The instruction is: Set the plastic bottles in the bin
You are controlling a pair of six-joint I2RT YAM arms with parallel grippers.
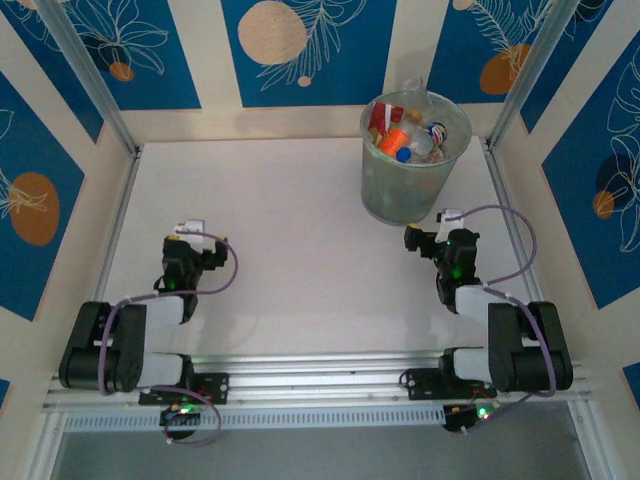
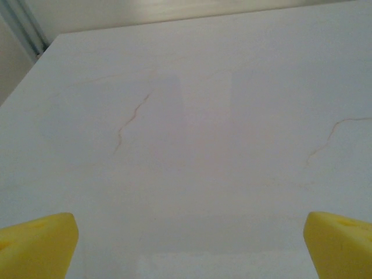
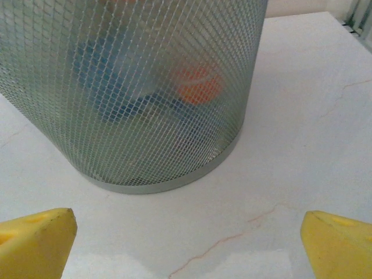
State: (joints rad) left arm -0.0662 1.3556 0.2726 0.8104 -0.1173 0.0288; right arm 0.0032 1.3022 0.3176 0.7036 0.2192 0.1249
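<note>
Item inspected: the plastic bottles (image 1: 405,135). Every bottle I can find lies inside the bin (image 1: 410,195), heaped near its rim. An orange label and a blue one show through the mesh wall in the right wrist view.

Position: the bin stands upright at the far right of the bench (image 1: 300,250), its long axis vertical. It is directly ahead of the right hand (image 1: 432,228) and near it, but not touching. The left hand (image 1: 190,235) is well apart from it, across the bench.

Hands: the yellow fingers (image 3: 35,241) of the right hand are spread wide and hold nothing. The left hand's fingers (image 2: 35,247) are likewise spread over bare bench.

Judgement: the right arm is the nearer one for any further drop. The task appears complete or nearly so.
</note>
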